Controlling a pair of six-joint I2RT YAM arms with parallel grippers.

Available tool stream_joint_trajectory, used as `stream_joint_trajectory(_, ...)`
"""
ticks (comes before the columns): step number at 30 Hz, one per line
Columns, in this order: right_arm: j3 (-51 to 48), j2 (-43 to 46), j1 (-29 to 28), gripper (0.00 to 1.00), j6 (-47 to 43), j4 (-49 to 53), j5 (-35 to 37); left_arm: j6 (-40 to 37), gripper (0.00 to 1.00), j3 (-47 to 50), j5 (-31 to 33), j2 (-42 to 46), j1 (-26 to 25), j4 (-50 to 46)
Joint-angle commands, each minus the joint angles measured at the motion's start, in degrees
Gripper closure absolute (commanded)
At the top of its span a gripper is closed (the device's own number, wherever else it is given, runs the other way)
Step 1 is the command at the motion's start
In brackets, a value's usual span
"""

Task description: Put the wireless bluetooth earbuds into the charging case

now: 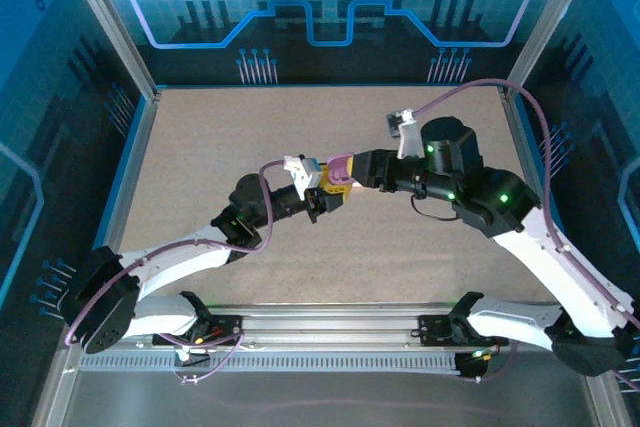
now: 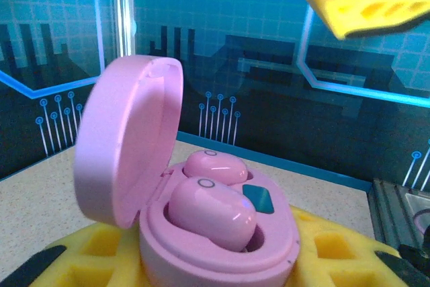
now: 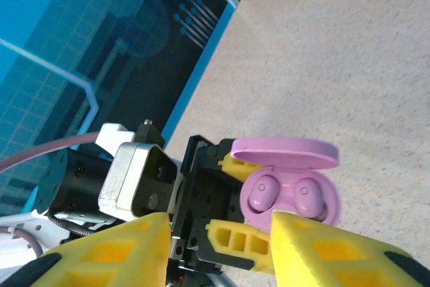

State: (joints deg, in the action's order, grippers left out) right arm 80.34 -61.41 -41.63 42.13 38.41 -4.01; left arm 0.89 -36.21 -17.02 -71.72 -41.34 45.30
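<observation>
Now both pink earbuds [image 2: 211, 212] are sitting in the pink charging case [image 2: 222, 250], with its lid [image 2: 127, 146] standing open.
Left tool [image 1: 328, 195] is clamping the pink charging case by its base, holding it up off the bench [image 1: 200, 147] near the middle, probably so the wells are facing the other arm. The lid is tilting back, clear of the wells. The earbuds are lying side by side and looking seated. Right tool [image 3: 218, 233] is hovering just beside the case, jaws apart and carrying nothing, so it is probably free to close the lid.

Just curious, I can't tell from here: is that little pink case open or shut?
Open. The pink case has its lid swung up and back, and both pink earbuds sit in their wells inside.
</observation>
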Motion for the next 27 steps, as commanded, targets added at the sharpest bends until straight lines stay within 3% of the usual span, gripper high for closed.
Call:
stream_joint_trajectory(1,-0.96,2.16,2.56,0.55,-1.06,2.04,4.62,-1.85,0.71,-0.47,-3.69,2.2,-0.41,0.54)
stream_joint_trajectory(9,-0.21,-1.39,11.72,0.47,0.74,1.23,-7.28,-1.91,0.71,-2.1,-9.12,2.55,-0.61,-1.82)
stream_joint_trajectory(17,5.45,-11.71,12.58,0.43,1.07,5.0,-16.75,-1.78,0.71,-2.81,-10.14,2.71,-0.77,-2.4)
stream_joint_trajectory(27,4.95,-13.48,12.49,0.41,0.9,6.95,-19.39,-1.87,0.7,-3.29,-9.87,2.8,-0.89,-2.95)
